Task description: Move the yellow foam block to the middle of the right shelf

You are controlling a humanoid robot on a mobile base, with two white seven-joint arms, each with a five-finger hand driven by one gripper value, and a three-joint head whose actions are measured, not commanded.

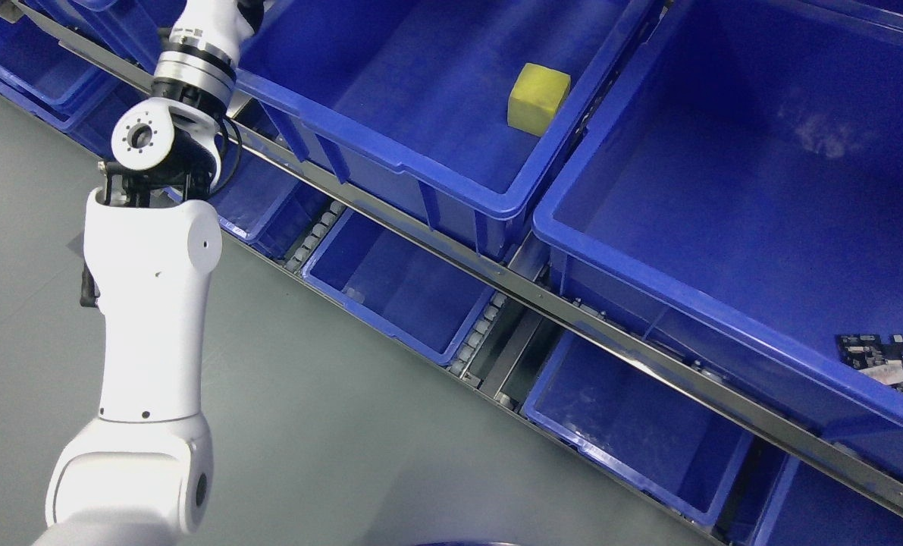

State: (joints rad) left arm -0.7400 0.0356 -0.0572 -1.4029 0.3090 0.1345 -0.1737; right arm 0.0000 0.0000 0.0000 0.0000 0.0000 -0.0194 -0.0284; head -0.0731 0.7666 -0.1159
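Resting inside a deep blue plastic bin (421,163), the yellow foam cube (538,98) sits on the bin floor against its right wall, toward the near corner. Just right stands a larger blue plastic bin (572,227) holding a dark circuit board (879,364). The white left arm (155,303) rises along the picture's left; its hand is out of view, so its fingers cannot be judged.

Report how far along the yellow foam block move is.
The yellow foam block lies free inside a blue bin on the upper shelf row, by its right wall. The left arm rises out of the top edge, hand unseen. Whether this bin is the target or the pickup spot cannot be told.
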